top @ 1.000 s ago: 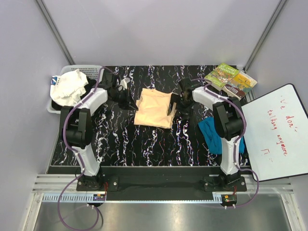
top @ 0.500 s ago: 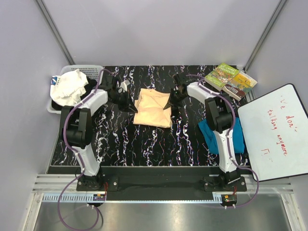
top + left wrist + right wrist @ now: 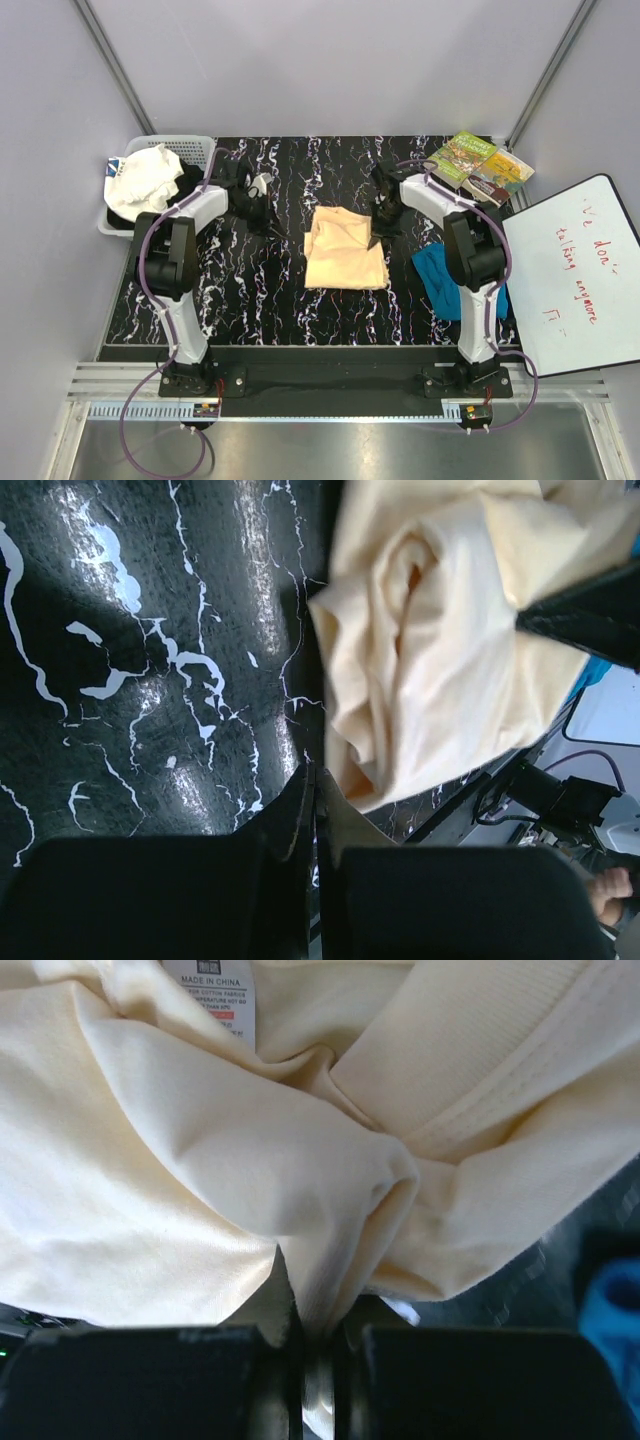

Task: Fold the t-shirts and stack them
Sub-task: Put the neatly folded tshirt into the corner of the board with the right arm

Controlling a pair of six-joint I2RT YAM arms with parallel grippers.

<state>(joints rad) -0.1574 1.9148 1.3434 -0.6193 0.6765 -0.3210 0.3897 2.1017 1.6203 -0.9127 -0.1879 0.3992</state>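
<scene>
Black desk [image 3: 260, 290] with white veins. At far left corner, white basket [image 3: 185, 141] holding crumpled white cloth [image 3: 145, 180]. At far right corner, two books [image 3: 468, 157], overlapping. Beside right edge, whiteboard [image 3: 575, 300] with red handwriting.

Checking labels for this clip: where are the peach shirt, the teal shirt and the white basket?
peach shirt [image 3: 345, 255], overhead view, middle of the cloth.
teal shirt [image 3: 430, 268], overhead view, its uncovered left part.
white basket [image 3: 190, 143], overhead view, far rim.
</scene>
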